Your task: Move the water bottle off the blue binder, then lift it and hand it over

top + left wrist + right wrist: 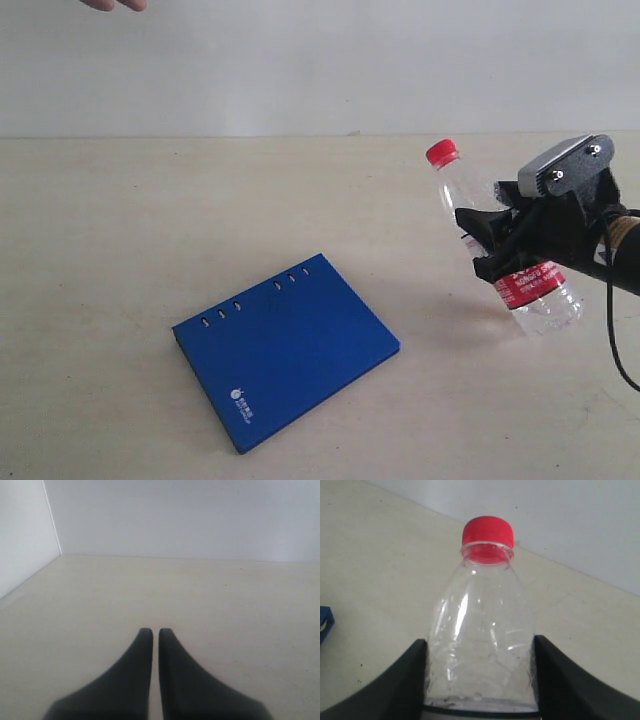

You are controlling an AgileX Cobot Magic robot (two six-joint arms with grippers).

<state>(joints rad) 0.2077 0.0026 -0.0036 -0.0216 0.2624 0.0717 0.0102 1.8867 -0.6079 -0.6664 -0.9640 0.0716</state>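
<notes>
The water bottle (470, 195) is clear with a red cap and a red label, held tilted above the table at the right, cap leaning up-left. My right gripper (492, 245) is shut on its body, both fingers pressing its sides. In the right wrist view the water bottle (482, 625) fills the gap of the right gripper (480, 642). The blue binder (285, 348) lies flat at centre-left with nothing on it; only the binder's corner (324, 622) shows in the right wrist view. My left gripper (151, 630) is shut and empty over bare table; it does not show in the exterior view.
A person's fingertips (112, 4) show at the top left edge of the exterior view. The beige table (150, 220) meets a white wall behind. A black cable (612, 330) hangs from the right arm.
</notes>
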